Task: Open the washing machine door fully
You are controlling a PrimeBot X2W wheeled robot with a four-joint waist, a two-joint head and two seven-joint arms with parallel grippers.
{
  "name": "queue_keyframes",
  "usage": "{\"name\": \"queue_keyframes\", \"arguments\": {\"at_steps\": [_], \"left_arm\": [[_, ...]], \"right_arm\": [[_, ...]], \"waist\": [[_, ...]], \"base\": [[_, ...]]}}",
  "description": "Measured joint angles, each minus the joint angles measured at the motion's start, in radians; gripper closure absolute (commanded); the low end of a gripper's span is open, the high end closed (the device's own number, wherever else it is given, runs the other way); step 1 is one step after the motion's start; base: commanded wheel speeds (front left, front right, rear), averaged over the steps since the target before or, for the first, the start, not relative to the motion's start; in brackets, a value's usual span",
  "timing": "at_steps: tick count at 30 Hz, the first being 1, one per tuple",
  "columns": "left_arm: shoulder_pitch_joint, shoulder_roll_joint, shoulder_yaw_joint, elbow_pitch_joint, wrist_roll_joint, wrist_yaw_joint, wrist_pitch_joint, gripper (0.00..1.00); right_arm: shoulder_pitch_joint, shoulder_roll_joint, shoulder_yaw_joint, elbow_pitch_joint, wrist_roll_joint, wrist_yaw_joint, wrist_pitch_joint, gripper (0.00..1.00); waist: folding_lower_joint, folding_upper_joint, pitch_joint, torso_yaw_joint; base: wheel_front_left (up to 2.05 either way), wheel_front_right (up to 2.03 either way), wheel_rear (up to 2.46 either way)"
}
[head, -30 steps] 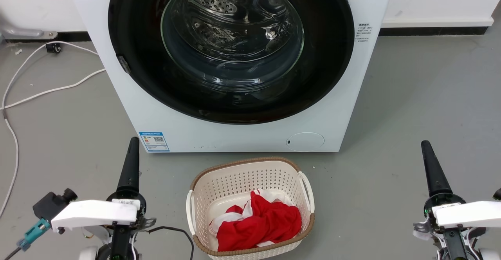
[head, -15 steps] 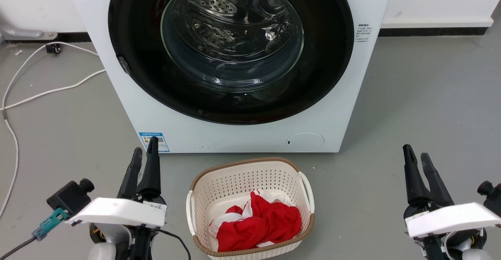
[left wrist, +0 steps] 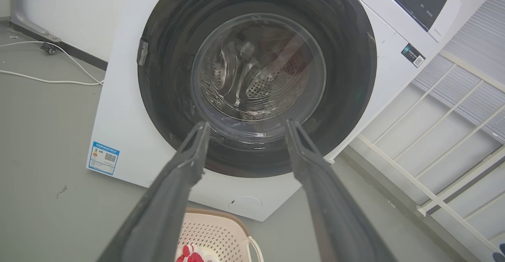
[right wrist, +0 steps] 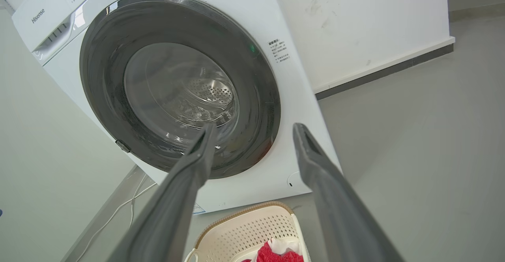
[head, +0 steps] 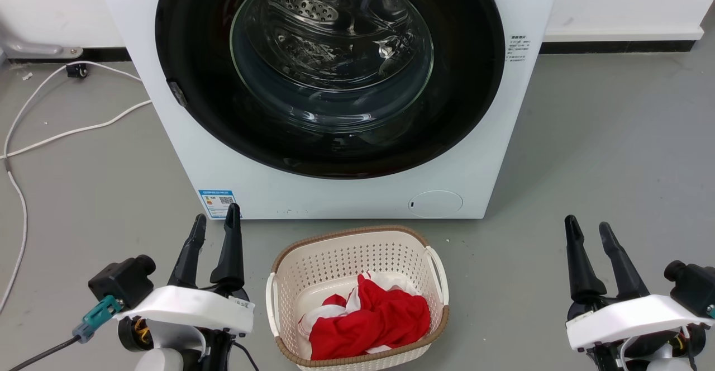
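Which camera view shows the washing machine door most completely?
The right wrist view: the whole washing machine door fits in frame, shut, with a finger of the right gripper crossing its lower rim. The head view cuts off its top. The left wrist view clips its top edge, and the left gripper crosses its lower part.

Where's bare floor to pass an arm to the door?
Widest bare grey floor: right of the white washing machine, ahead of the right end effector. Left strip free up to the white cables. Centre crowded: cream perforated basket below the glossy black round door.
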Motion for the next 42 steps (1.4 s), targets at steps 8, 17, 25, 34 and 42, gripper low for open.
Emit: {"name": "queue_keyframes", "arguments": {"at_steps": [8, 17, 25, 34, 42], "left_arm": [[0.0, 0.015, -0.023, 0.001, 0.095, 0.023, -0.023, 0.0], [0.0, 0.025, -0.041, 0.013, 0.186, 0.041, -0.045, 0.0], [0.0, 0.029, -0.054, 0.016, 0.258, 0.053, -0.065, 0.0], [0.0, 0.03, -0.06, 0.016, 0.328, 0.062, -0.084, 0.0], [0.0, 0.03, -0.062, 0.015, 0.388, 0.062, -0.102, 0.0]], "right_arm": [[0.0, 0.0, 0.002, -0.002, -0.095, 0.0, -0.02, 0.0], [0.0, 0.0, 0.008, -0.013, -0.189, 0.0, -0.035, 0.0], [0.0, 0.0, 0.012, -0.02, -0.259, 0.0, -0.046, 0.0], [0.001, 0.0, 0.018, -0.023, -0.333, 0.0, -0.057, 0.0], [0.003, 0.0, 0.022, -0.027, -0.371, 0.0, -0.067, 0.0]], "waist": [[0.0, 0.0, 0.0, -0.002], [0.0, 0.0, -0.003, -0.004], [0.0, 0.0, -0.004, -0.003], [0.0, 0.0, -0.004, -0.002], [0.0, 0.0, -0.003, -0.003]], "base": [[0.0, 0.0, 0.0], [0.0, 0.0, 0.0], [0.0, 0.0, 0.0], [0.0, 0.0, 0.0], [0.0, 0.0, 0.0]]}}
